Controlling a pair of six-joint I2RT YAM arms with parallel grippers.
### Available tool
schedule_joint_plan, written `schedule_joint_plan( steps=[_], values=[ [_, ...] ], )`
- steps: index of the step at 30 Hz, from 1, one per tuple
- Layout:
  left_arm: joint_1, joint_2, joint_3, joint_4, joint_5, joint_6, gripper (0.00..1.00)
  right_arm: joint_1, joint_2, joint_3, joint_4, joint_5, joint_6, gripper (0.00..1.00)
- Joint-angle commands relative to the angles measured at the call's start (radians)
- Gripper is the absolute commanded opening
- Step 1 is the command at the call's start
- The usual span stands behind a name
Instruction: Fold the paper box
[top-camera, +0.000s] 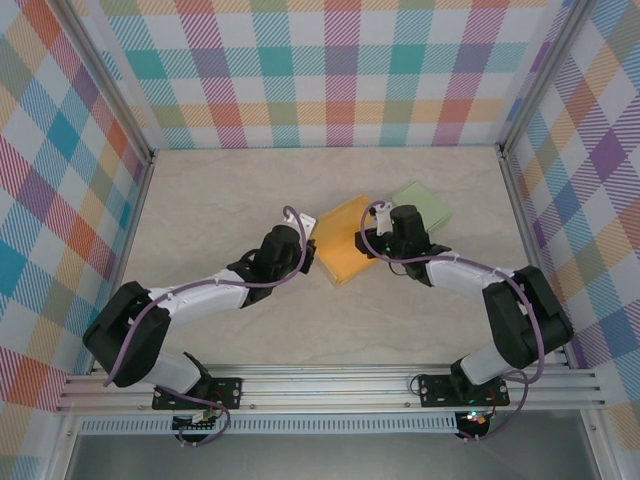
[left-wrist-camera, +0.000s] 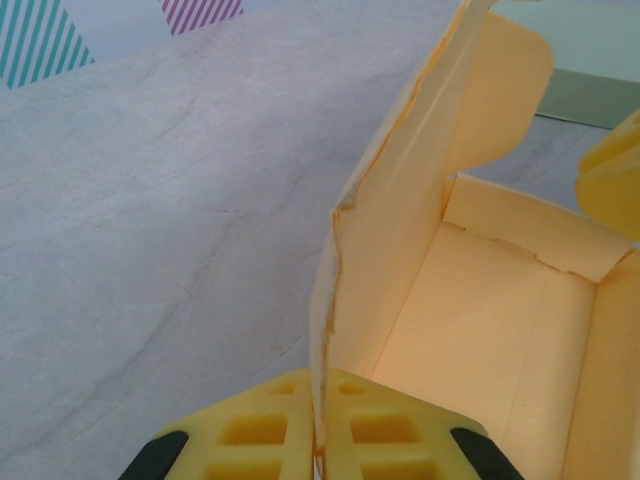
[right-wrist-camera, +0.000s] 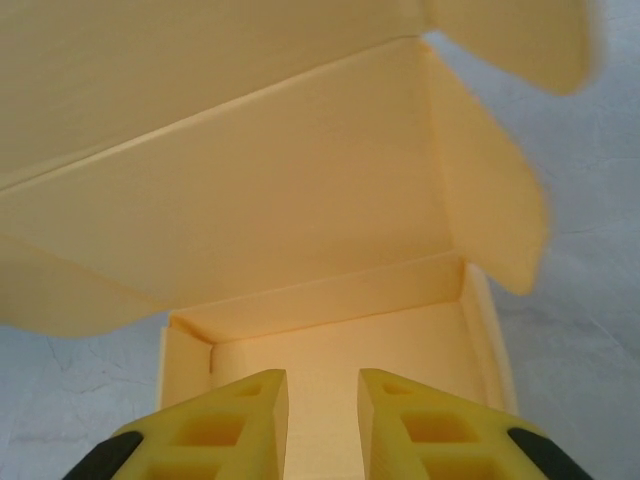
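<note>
Orange paper box (top-camera: 345, 240) sits at the centre of the bench (top-camera: 220, 200), side walls raised, lid open, not yet tucked. One side wall is pinched by the left pincer (left-wrist-camera: 318, 445); the right pincer (right-wrist-camera: 322, 425) is spread above the open interior.

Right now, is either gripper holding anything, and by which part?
Left gripper is shut on the yellow paper box, pinching the near edge of its upright panel. Right gripper is open at the box's mouth, holding nothing.
</note>
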Motion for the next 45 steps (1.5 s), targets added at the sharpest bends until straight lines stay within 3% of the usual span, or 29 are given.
schedule_joint_plan(
  steps=[1, 9, 13, 20, 36, 45],
  values=[
    [-0.011, 0.016, 0.043, 0.005, -0.029, -0.016, 0.08, 0.020, 0.001, 0.042, -0.005, 0.057, -0.022, 0.29],
    [-0.011, 0.006, 0.044, -0.029, -0.016, 0.106, 0.06, -0.026, -0.096, 0.036, -0.069, 0.153, -0.102, 0.47],
    [-0.011, 0.033, 0.069, -0.064, -0.027, 0.155, 0.06, -0.092, -0.079, 0.048, -0.045, 0.026, -0.166, 0.58],
    [-0.011, 0.032, 0.071, -0.070, -0.003, 0.177, 0.06, -0.166, 0.055, 0.196, -0.136, -0.157, -0.300, 0.65],
    [-0.011, 0.038, 0.080, -0.104, -0.020, 0.227, 0.07, -0.209, 0.254, 0.376, -0.209, -0.320, -0.362, 0.62],
    [-0.010, 0.053, 0.100, -0.103, -0.029, 0.216, 0.07, -0.207, 0.281, 0.386, -0.181, -0.362, -0.288, 0.43]
  ],
)
